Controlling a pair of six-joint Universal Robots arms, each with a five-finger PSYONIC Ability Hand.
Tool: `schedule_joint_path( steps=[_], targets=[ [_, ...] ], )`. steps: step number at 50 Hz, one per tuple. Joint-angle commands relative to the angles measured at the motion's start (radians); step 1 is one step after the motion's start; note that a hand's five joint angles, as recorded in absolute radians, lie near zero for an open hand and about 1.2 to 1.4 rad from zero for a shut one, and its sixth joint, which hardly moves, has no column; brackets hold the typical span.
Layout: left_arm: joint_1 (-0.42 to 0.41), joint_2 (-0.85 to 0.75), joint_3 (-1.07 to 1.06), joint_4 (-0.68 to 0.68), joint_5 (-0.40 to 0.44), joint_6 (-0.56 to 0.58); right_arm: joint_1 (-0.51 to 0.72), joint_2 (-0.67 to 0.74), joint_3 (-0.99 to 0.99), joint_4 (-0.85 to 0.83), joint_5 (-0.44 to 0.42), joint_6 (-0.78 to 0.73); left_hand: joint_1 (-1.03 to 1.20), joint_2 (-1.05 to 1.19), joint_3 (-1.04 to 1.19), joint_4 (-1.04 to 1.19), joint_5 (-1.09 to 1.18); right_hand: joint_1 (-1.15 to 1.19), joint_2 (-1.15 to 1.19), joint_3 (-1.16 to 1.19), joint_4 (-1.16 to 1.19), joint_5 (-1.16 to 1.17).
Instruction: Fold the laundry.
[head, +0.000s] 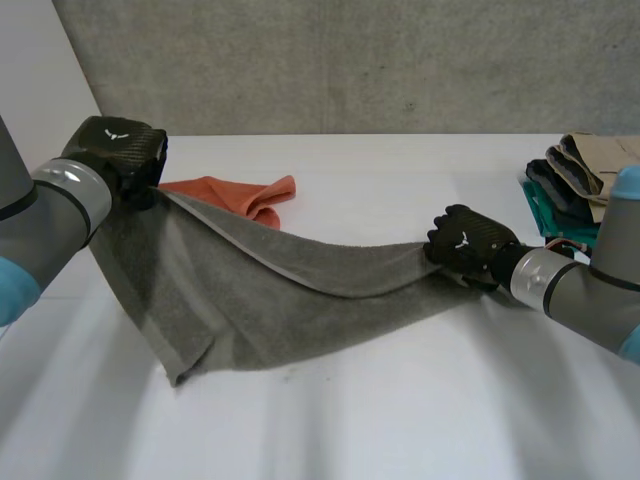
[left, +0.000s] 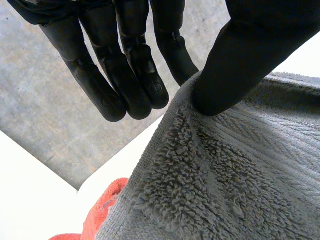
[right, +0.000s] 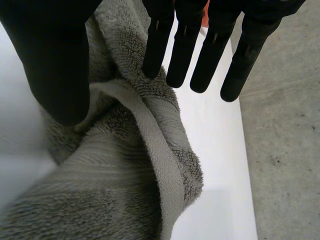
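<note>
The grey towel is still being taken up to spread it out: the left hand (head: 118, 150) pinches an end of its raised edge between thumb and straight fingers, the right hand is still open around the towel, its lower half sagging onto the counter (head: 420, 400), so the next move probably calls for closing the right hand on the towel and lifting it stretched between both hands.

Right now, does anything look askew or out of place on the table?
The grey towel hangs lopsided: the left hand pinches it high, the right hand is low and still open around it, and a loose corner sags onto the table. An orange cloth lies crumpled behind it.
</note>
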Motion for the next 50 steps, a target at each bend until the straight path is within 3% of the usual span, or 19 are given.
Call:
schedule_joint_path(
  steps=[1,3,6,11,13,14,17,18,21,24,28,33,41,44,46,50],
  targets=[
    [0.005,-0.057,0.026,0.018,0.0,0.0,0.0,0.085,-0.03,-0.106,0.0,0.012,0.24,0.201,0.209,0.197,0.234,0.207,0.212,0.206,0.208,0.207],
    [0.005,-0.072,0.032,0.02,0.0,0.001,0.0,0.102,-0.044,-0.123,-0.001,0.012,0.24,0.201,0.209,0.197,0.234,0.295,0.299,0.293,0.296,0.295],
    [0.005,-0.109,0.05,0.032,0.0,0.004,0.001,0.124,-0.071,-0.163,-0.003,0.023,0.24,0.201,0.209,0.197,0.234,0.747,0.752,0.746,0.748,0.747],
    [0.009,-0.187,0.116,0.058,-0.001,0.021,-0.002,0.127,-0.142,-0.269,0.005,0.217,0.24,0.201,0.209,0.197,0.234,0.748,0.752,0.747,0.749,0.748],
    [0.009,-0.233,0.196,0.084,-0.001,0.037,-0.009,0.124,-0.217,-0.356,0.034,0.435,0.24,0.201,0.209,0.197,0.234,0.748,0.752,0.747,0.749,0.748],
    [0.009,-0.261,0.276,0.11,-0.001,0.05,-0.019,0.115,-0.279,-0.417,0.079,0.596,0.24,0.201,0.209,0.197,0.234,0.748,0.752,0.747,0.749,0.748],
    [0.004,-0.296,0.424,0.158,-0.007,0.066,-0.036,0.112,-0.396,-0.496,0.185,0.824,0.24,0.201,0.209,0.197,0.234,0.748,0.752,0.747,0.749,0.748],
    [-0.004,-0.318,0.531,0.201,-0.015,0.066,-0.046,0.124,-0.486,-0.528,0.271,0.953,0.24,0.201,0.209,0.197,0.234,0.748,0.752,0.747,0.749,0.748],
    [-0.008,-0.332,0.718,0.299,-0.035,0.055,-0.059,0.159,-0.678,-0.507,0.414,1.101,0.24,0.201,0.209,0.197,0.234,0.748,0.752,0.747,0.749,0.748],
    [-0.008,-0.323,0.838,0.409,-0.067,0.017,-0.068,0.179,-0.84,-0.446,0.462,1.168,0.24,0.201,0.209,0.197,0.234,0.748,0.752,0.747,0.749,0.748],
    [-0.01,-0.289,0.83,0.497,-0.104,-0.057,-0.069,0.188,-0.961,-0.357,0.453,1.256,0.24,0.201,0.209,0.197,0.234,0.748,0.752,0.747,0.749,0.748],
    [-0.004,-0.252,0.701,0.503,-0.098,-0.095,-0.077,0.156,-0.947,-0.295,0.402,1.34,0.24,0.201,0.209,0.197,0.234,0.748,0.752,0.747,0.749,0.748],
    [0.036,-0.2,0.334,0.521,-0.064,-0.094,-0.115,0.084,-0.714,-0.263,0.298,1.351,0.24,0.201,0.209,0.197,0.234,0.748,0.752,0.747,0.749,0.748],
    [0.048,-0.2,0.189,0.543,-0.035,-0.081,-0.134,0.055,-0.569,-0.221,0.218,1.336,0.24,0.201,0.209,0.197,0.234,0.748,0.752,0.747,0.749,0.748],
    [0.055,-0.206,0.075,0.554,-0.003,-0.065,-0.147,0.035,-0.448,-0.186,0.149,1.309,0.24,0.201,0.209,0.197,0.234,0.748,0.752,0.747,0.749,0.748],
    [0.068,-0.235,-0.078,0.552,0.061,-0.005,-0.166,0.018,-0.258,-0.139,0.095,1.212,0.24,0.201,0.209,0.197,0.234,0.748,0.752,0.747,0.749,0.748]
  ],
)
